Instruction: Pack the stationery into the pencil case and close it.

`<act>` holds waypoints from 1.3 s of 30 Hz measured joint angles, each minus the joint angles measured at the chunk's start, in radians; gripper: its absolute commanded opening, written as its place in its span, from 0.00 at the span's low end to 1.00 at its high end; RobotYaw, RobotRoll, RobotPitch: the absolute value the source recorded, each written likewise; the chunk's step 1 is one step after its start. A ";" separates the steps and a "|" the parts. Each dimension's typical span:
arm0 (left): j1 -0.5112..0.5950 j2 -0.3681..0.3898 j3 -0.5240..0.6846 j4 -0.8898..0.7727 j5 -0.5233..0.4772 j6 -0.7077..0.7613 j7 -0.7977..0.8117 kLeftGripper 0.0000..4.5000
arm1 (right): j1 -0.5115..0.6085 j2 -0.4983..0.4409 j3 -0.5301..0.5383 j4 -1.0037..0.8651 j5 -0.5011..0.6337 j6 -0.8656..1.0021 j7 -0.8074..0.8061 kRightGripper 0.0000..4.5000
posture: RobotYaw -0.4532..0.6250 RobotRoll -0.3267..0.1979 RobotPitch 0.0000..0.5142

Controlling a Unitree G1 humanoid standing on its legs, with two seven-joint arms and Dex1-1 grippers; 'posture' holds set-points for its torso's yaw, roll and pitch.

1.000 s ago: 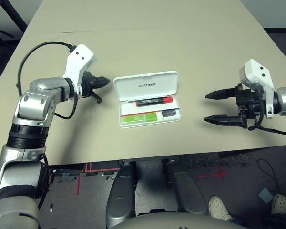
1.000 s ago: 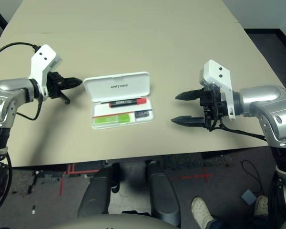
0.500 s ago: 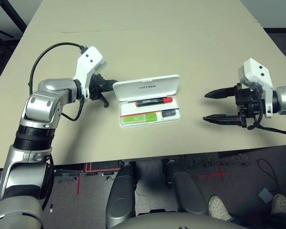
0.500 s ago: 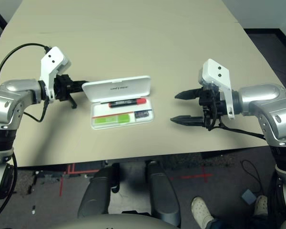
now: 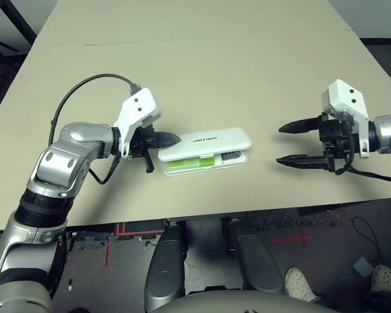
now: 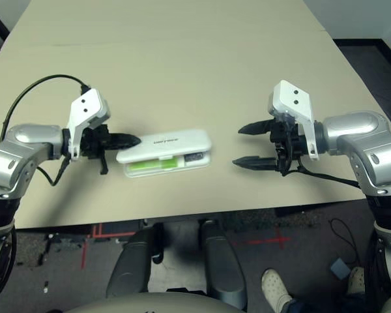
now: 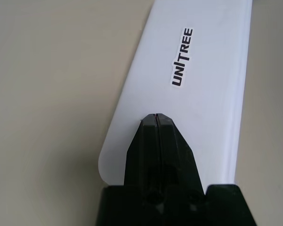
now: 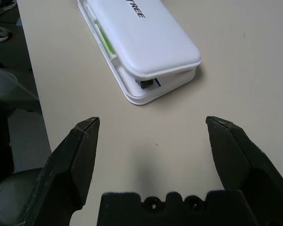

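Fingers of the left pincer (image 7: 156, 116) are together, their tips over the lid's (image 7: 198, 108) end, holding nothing; "UNITREE" reads ahead of them. Below the part-raised lid, the case (image 5: 205, 168) shows the green highlighter (image 5: 190, 162). Right pincer (image 8: 153, 120), wide apart and empty, faces the case's other end.

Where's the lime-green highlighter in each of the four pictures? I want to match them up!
Left eye view: just below the middle, inside the white case, the highlighter peeks out under the lid.
Right eye view: left of the middle, peeking out the same way.
Left wrist view: not in it; the lid covers that part.
Right wrist view: a green sliver near the top, left of the middle.
Shared landmark: the lid with its dark letters.
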 measured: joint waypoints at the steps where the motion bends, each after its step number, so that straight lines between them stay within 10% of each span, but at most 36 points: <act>1: 0.003 -0.001 -0.003 -0.004 0.001 -0.002 0.000 0.01 | 0.000 0.000 0.001 0.000 0.000 -0.001 0.000 1.00 | 0.40 0.62 0.45; 34: 0.049 0.008 -0.072 -0.068 0.040 -0.062 0.007 0.01 | -0.002 0.017 0.032 0.002 -0.035 -0.013 -0.006 1.00 | 0.40 0.62 0.49; 39: 0.080 0.008 -0.001 -0.069 0.009 -0.034 0.021 0.31 | -0.007 0.037 0.033 0.017 -0.044 -0.029 -0.022 1.00 | 0.40 0.62 0.48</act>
